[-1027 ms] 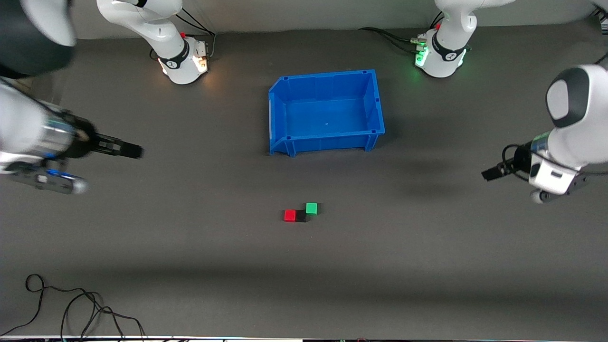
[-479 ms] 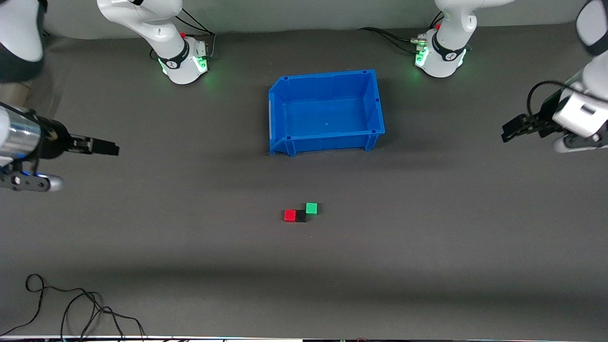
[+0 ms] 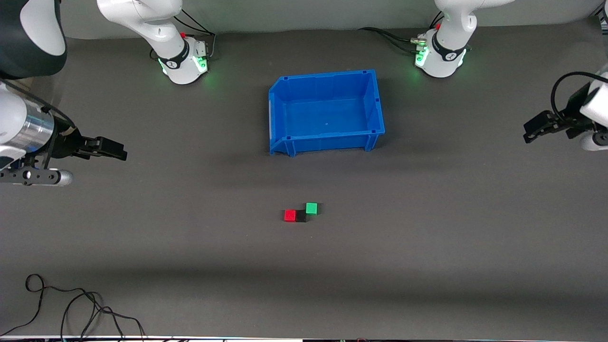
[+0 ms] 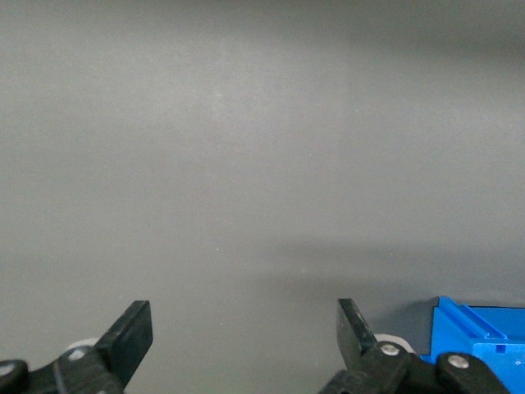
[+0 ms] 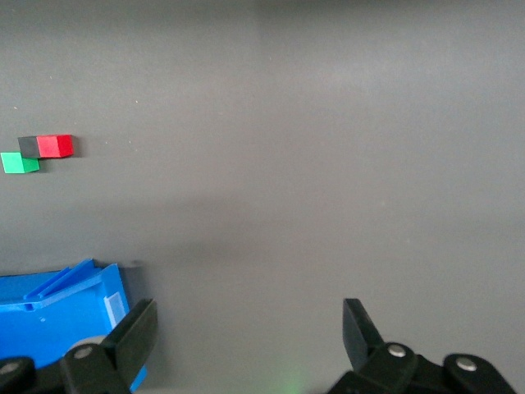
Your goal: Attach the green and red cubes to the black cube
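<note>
The red cube [image 3: 289,215], the black cube [image 3: 300,217] and the green cube [image 3: 311,208] lie together on the grey mat, nearer the front camera than the blue bin. The red cube touches the black cube on the side toward the right arm's end. The green cube sits at the black cube's other side, shifted a little farther from the camera. The right wrist view shows the red cube [image 5: 55,145], the black cube [image 5: 29,146] and the green cube [image 5: 19,162]. My right gripper [image 3: 114,149] [image 5: 250,328] is open and empty over the mat at the right arm's end. My left gripper [image 3: 534,129] [image 4: 244,328] is open and empty over the left arm's end.
An empty blue bin [image 3: 325,145] stands mid-table, farther from the camera than the cubes; its corner shows in both the left wrist view [image 4: 480,324] and the right wrist view [image 5: 66,300]. A loose black cable [image 3: 71,308] lies at the near edge toward the right arm's end.
Both arms have drawn back toward their own ends of the table; the left gripper moved the most. The cubes have not moved.
</note>
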Motion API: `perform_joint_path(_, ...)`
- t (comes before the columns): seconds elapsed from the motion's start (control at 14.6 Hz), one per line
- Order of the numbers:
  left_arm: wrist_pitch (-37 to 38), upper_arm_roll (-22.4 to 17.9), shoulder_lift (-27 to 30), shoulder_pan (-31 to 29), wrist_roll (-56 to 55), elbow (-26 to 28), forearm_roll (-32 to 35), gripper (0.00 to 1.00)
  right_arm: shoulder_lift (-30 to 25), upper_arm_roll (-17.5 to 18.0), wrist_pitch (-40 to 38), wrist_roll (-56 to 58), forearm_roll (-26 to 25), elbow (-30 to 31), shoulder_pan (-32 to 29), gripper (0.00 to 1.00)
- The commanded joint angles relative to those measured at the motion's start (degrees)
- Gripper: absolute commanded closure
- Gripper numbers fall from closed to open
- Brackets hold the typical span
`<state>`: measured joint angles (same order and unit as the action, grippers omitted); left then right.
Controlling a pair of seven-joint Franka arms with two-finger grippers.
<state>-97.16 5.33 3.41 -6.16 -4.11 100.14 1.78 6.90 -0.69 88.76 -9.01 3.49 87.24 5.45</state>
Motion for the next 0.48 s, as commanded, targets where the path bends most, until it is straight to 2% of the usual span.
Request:
perform_joint_path(0.0, 5.4, 0.3, -5.9, -0.1, 0.9, -8.6, 0.9, 0.00, -7.4, -0.4, 8.5, 2.4, -1.7, 11.5, 1.1, 0.00)
perform_joint_path(0.41, 5.8, 0.0, -5.4, -0.3, -0.9, -8.6, -3.7, 0.00, -7.3, -0.5, 8.9, 2.5, -1.8, 10.5, 1.6, 0.00)
